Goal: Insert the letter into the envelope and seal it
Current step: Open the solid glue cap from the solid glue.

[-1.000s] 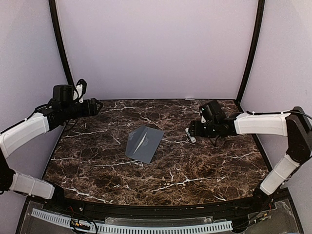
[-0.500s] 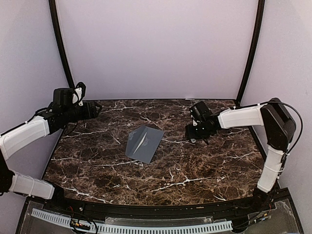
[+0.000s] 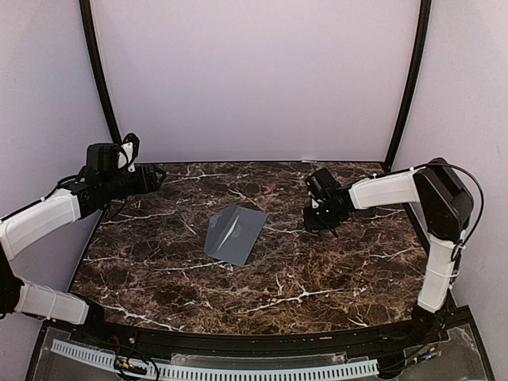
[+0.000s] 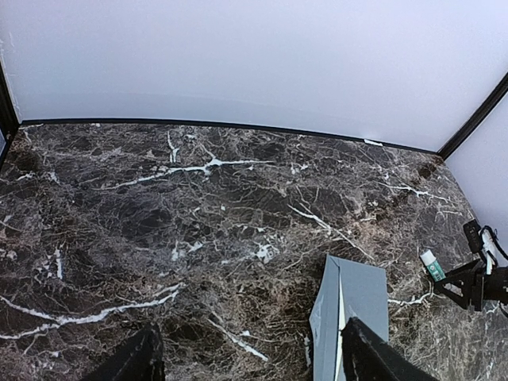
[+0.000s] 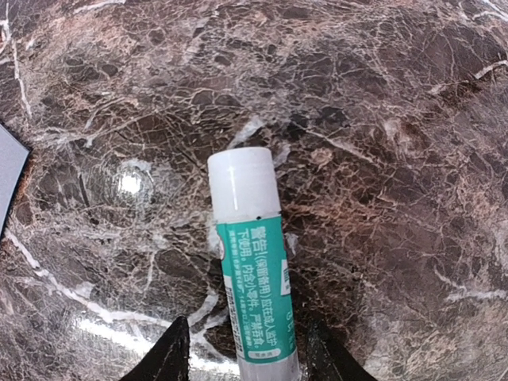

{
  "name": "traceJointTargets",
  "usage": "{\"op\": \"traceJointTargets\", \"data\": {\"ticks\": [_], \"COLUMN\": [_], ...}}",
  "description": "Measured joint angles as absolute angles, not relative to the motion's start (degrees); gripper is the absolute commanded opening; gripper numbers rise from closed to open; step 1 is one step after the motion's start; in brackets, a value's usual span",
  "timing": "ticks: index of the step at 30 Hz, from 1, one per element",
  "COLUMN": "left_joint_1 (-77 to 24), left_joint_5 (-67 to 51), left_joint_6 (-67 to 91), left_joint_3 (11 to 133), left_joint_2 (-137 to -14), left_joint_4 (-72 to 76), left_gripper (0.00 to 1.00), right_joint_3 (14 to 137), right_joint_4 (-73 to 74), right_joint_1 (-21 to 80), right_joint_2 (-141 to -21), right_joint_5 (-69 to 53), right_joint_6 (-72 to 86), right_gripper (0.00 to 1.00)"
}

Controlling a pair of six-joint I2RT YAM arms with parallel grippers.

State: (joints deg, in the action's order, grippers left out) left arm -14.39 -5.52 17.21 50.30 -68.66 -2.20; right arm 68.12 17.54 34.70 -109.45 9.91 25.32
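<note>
The grey envelope (image 3: 235,234) lies flat in the middle of the marble table (image 3: 159,262), its flap folded over. It also shows in the left wrist view, envelope (image 4: 361,302). Of the letter I see only a thin pale sliver (image 4: 341,317) along the flap's edge. My right gripper (image 3: 319,221) is down at the table, right of the envelope. It stands open astride a glue stick (image 5: 254,270) with a white cap and green label, with a small gap on each side, right gripper (image 5: 248,341). My left gripper (image 3: 157,176) hangs open and empty at the far left, left gripper (image 4: 250,361).
The glue stick (image 4: 432,266) lies on the table a hand's width right of the envelope. Black frame posts (image 3: 406,87) rise at the back corners before a pale wall. The table's raised black edge (image 3: 262,163) runs along the back.
My right arm has swung left and down onto the glue stick, and its jaws have narrowed around it. The left arm and the envelope have barely moved.
</note>
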Motion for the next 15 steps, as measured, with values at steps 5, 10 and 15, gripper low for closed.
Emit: {"op": "traceJointTargets", "data": {"ticks": [5,10,15], "left_joint_1": [-14.4,-14.4,-14.4], "left_joint_5": [-5.5,-5.5,-5.5], "left_joint_6": [17.2,17.2,17.2], "left_joint_3": [50.3,50.3,50.3], "left_joint_2": [-68.7,-68.7,-68.7], "left_joint_4": [-2.2,-2.2,-2.2], "left_gripper": [0.76,0.76,0.77], "right_joint_3": [68.5,68.9,69.4], "right_joint_4": [17.9,18.2,18.2], "right_joint_1": [34.7,34.7,34.7], "right_joint_2": [-110.0,-110.4,-111.5], "right_joint_5": [9.9,10.0,10.3], "right_joint_6": [25.1,24.9,24.6], "right_gripper": [0.44,0.42,0.39]}}
